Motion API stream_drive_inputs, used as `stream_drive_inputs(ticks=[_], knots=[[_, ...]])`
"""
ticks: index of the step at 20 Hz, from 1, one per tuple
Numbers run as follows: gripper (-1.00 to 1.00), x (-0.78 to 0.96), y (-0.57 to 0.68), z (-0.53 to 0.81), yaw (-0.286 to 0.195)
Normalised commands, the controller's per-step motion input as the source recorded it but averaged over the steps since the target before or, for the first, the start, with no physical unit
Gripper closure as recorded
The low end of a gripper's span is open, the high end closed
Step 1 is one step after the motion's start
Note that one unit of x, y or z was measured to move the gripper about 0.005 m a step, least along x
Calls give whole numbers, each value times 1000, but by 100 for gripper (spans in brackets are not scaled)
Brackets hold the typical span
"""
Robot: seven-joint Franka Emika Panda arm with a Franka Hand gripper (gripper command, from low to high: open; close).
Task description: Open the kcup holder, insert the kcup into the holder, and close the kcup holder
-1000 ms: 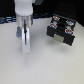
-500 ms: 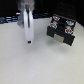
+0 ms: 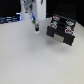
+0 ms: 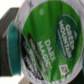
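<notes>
The kcup fills the wrist view, showing its green printed lid [image 4: 47, 42] and white rim. In the exterior view my gripper [image 3: 36, 28] hangs above the table, shut on the kcup [image 3: 33, 21], of which only a small green spot shows. The kcup holder [image 3: 61, 32] is a black box at the exterior view's right, with red-white parts on its upper side and a pale handle on its front. My gripper is to the left of the holder, clear of it. I cannot tell whether the holder's drawers are open.
The white table [image 3: 30, 60] spreads across the lower part of the exterior view. Dark blurred items [image 3: 9, 20] stand along the back edge at the exterior view's left. The white arm [image 3: 28, 6] comes down from the top.
My gripper has moved with the kcup towards the exterior view's right and further back, closer to the kcup holder. The holder has not moved.
</notes>
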Motion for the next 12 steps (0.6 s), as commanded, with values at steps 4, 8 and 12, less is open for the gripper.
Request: stream_drive_inputs(ticks=[4, 8, 12], knots=[[100, 263, 666, 553, 0], [100, 353, 686, 462, 0], [100, 413, 700, 366, 0]])
